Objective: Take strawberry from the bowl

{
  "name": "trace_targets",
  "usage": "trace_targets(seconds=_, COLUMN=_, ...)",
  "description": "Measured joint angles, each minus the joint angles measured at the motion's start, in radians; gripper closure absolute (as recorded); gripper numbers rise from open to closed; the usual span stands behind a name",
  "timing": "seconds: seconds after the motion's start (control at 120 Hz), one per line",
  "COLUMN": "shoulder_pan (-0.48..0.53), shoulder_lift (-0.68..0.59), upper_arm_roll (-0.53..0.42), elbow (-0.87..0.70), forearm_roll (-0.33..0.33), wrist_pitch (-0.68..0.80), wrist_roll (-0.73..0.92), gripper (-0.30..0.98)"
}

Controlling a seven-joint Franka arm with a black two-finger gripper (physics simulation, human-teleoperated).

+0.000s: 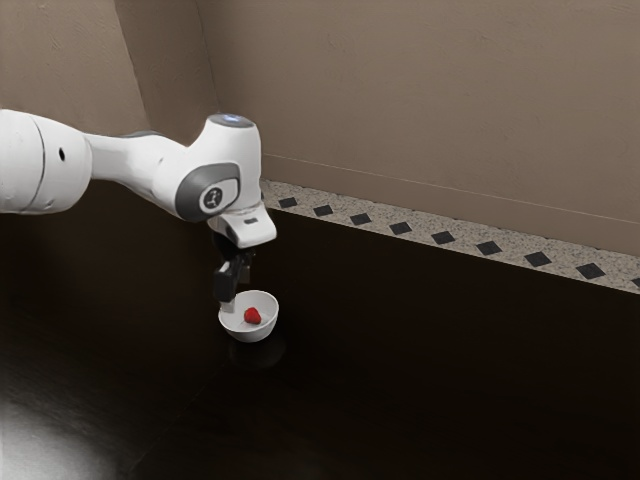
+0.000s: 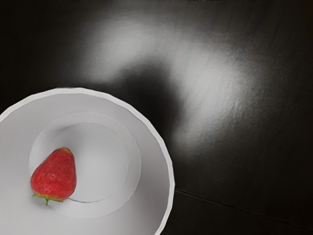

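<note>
I have the jaws spread near the bowl's (image 1: 268, 327) rim; the strawberry (image 1: 252, 316) sits inside, left of centre in the exterior view's lower half, down and rightward from them there.

The smooth white arm (image 1: 140, 163), with grey joint covers, comes in from the exterior view's left, nearly level, then bends down at its rounded white wrist (image 1: 235, 145). Below the white plastic hand (image 1: 248, 229), the black two-finger gripper (image 1: 237, 291) points downward, its fingers standing apart with nothing between them.
</note>
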Motion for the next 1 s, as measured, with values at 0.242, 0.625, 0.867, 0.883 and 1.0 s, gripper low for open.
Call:
trace_targets(seconds=0.242, shoulder_pan=0.012, shoulder_lift=0.096, upper_arm_roll=0.021, elbow=0.006, forearm_roll=0.01, wrist_pitch=0.138, wrist_roll=0.165, gripper=0.21)
trace_targets(seconds=0.625, shoulder_pan=0.013, shoulder_lift=0.165, upper_arm_roll=0.032, elbow=0.006, forearm_roll=0.037, wrist_pitch=0.278, wrist_roll=0.318, gripper=0.43)
trace_targets(seconds=0.867, shoulder_pan=0.013, shoulder_lift=0.173, upper_arm_roll=0.036, elbow=0.007, forearm_roll=0.029, wrist_pitch=0.304, wrist_roll=0.324, gripper=0.41)
trace_targets(seconds=0.883, shoulder_pan=0.013, shoulder_lift=0.174, upper_arm_roll=0.037, elbow=0.007, forearm_roll=0.027, wrist_pitch=0.305, wrist_roll=0.323, gripper=0.41)
trace_targets(seconds=1.0, shoulder_pan=0.013, shoulder_lift=0.183, upper_arm_roll=0.037, elbow=0.006, forearm_roll=0.021, wrist_pitch=0.31, wrist_roll=0.32, gripper=0.45)
